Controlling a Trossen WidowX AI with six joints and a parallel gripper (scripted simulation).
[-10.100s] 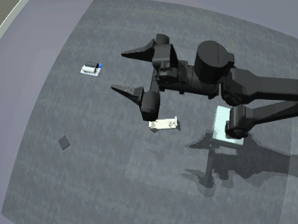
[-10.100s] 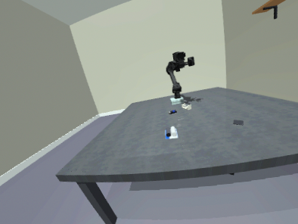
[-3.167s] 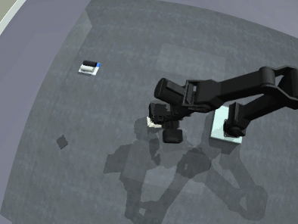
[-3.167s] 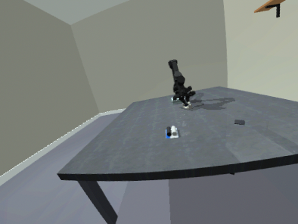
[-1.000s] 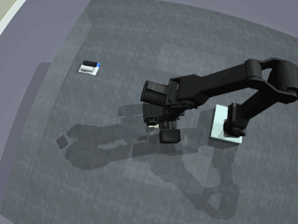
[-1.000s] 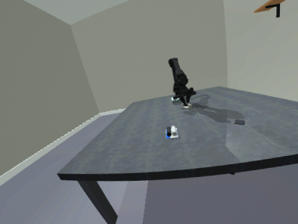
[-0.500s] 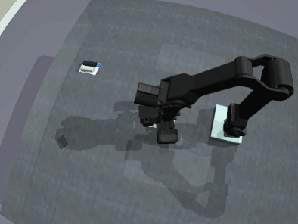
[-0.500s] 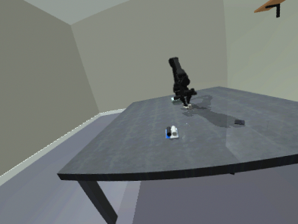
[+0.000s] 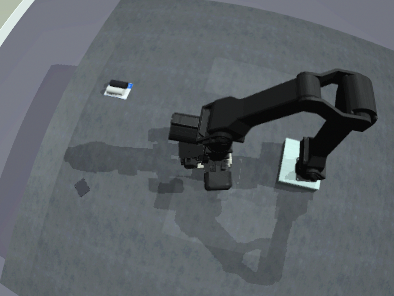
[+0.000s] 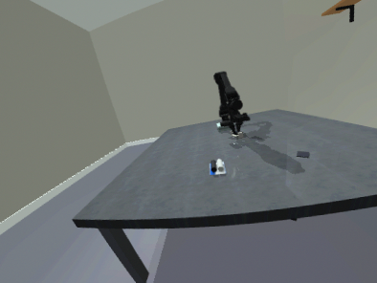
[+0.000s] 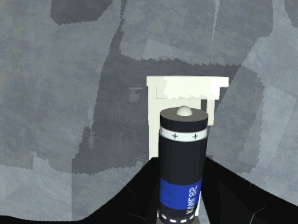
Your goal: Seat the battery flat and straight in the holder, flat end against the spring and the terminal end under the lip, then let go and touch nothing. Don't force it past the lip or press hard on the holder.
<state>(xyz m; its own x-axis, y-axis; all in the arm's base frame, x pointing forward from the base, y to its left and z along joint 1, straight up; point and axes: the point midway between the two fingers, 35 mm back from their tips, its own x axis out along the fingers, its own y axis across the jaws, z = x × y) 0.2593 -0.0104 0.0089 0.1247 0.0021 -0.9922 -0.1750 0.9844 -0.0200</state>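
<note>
A dark battery [image 11: 183, 160] with a white plus-marked ring and a blue band is between the fingers of my gripper [image 11: 178, 164], its terminal end toward the top of the wrist view. The gripper is shut on it. The cream-white holder [image 11: 153, 122] [image 10: 237, 135] lies on the table beyond and below the battery. Its wide end bar with the lip is past the terminal. The battery covers much of the holder, so the spring is hidden and any contact between them cannot be told. In the top view the arm hides most of the holder.
A white tray [image 9: 109, 95] [image 10: 221, 173] with a black and a white cylinder and a blue part lies far from the arm. A small dark square [image 9: 82, 187] [image 10: 302, 154] lies on the table. The arm's base stands on a pale block [image 9: 290, 167].
</note>
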